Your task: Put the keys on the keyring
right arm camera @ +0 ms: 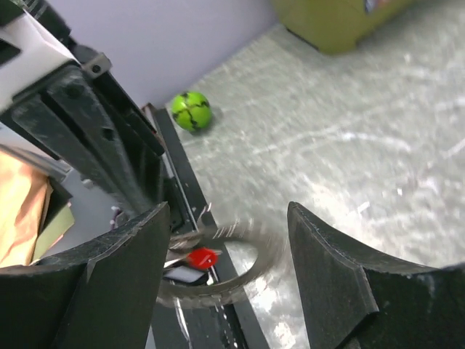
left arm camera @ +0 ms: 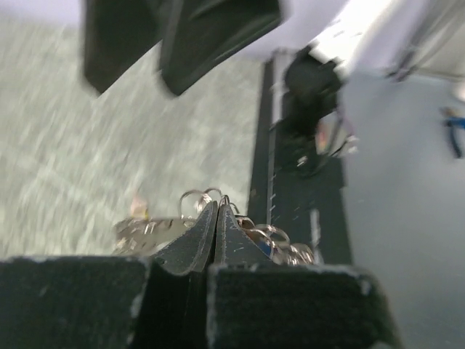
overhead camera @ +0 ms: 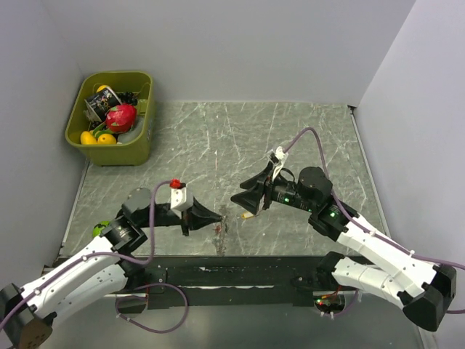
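Note:
My left gripper (overhead camera: 218,217) is shut on the keyring (overhead camera: 221,230), high over the table's near edge. In the left wrist view the jaws (left arm camera: 216,208) pinch the thin ring (left arm camera: 195,196), with grey keys (left arm camera: 287,249) fanned out on both sides. My right gripper (overhead camera: 238,193) is open, just right of the left one and facing it. In the right wrist view the blurred keyring (right arm camera: 240,280) hangs between its open fingers (right arm camera: 227,218), and the red-headed key (right arm camera: 202,257) shows at the ring. A small tan piece (overhead camera: 249,215), perhaps the tan key, lies below the right gripper. The dark whitish key is not visible.
An olive bin (overhead camera: 145,138) of toys stands at the back left. A green ball (overhead camera: 99,228) lies beside the left arm and also shows in the right wrist view (right arm camera: 190,111). A black strip (overhead camera: 218,273) runs along the near table edge.

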Robot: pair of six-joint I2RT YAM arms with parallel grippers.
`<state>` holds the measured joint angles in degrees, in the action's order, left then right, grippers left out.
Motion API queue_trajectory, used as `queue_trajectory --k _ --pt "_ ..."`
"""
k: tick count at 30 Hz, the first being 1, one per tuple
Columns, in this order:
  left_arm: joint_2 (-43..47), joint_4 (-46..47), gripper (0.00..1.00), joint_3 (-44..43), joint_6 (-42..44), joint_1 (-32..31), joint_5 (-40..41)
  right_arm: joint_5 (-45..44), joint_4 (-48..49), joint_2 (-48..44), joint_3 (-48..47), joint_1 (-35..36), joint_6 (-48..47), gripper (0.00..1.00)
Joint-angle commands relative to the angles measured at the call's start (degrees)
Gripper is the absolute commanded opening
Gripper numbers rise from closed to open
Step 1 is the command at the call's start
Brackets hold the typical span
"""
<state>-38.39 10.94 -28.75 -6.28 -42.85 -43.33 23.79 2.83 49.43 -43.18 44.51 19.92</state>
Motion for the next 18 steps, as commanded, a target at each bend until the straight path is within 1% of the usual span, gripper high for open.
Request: queue_trajectory --k 1,6,10,12,16,18 --pt "-1.24 -0.12 0.01 -0.07 1.97 -0.13 10.09 2.4 2.62 1.36 1.6 -1.71 2.84 0.73" --pt "-3.7 -6.97 0.01 -2.62 3.82 -0.39 11.78 2.66 3.32 2.51 3.45 -2.32 2.93 0.75" --pt "-7.04 -9.45 0.01 -3.68 4.44 -0.66 12.57 2.75 2.89 2.95 4.85 -2.76 3.02 0.76" --pt "-7.75 -7.7 0.01 -2.28 3.13 -1.01 13.36 2.75 2.36 2.78 5.47 -3.03 3.02 0.76" --pt "-7.66 3.61 0.01 0.54 0.22 -1.71 14.41 1.61 1.22 1.81 6.61 -3.64 3.02 0.76" --pt "-8.8 6.71 0.01 0.98 -0.13 -2.49 14.59 1.52 0.78 1.29 6.79 -4.17 2.84 0.76"
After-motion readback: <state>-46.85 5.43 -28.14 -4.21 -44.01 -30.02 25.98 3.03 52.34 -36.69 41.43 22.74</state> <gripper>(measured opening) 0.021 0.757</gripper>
